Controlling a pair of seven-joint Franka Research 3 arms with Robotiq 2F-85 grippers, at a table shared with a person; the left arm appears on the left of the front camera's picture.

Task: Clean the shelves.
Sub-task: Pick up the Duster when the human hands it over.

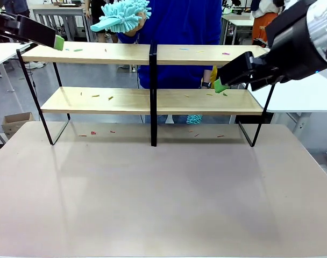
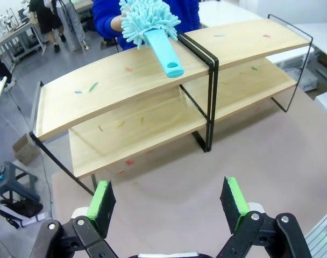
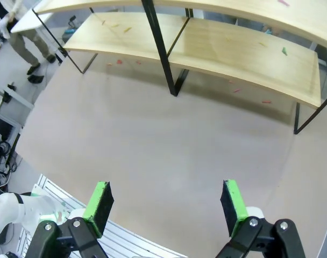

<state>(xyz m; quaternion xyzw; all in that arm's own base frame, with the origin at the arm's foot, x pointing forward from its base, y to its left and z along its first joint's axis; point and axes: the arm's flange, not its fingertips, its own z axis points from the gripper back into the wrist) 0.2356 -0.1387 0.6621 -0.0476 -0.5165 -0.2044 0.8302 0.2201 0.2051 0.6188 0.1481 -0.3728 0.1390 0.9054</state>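
Hovering wide open and empty, left gripper and right gripper face the shelves; taking the upper-left duster seems next.

L gripper up high, jaws wide; R gripper same.

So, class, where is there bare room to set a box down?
The table in front of the shelves is bare to its near edge. Scraps dot both boards and the strip beneath; the right gripper crowds the lower board's right end.
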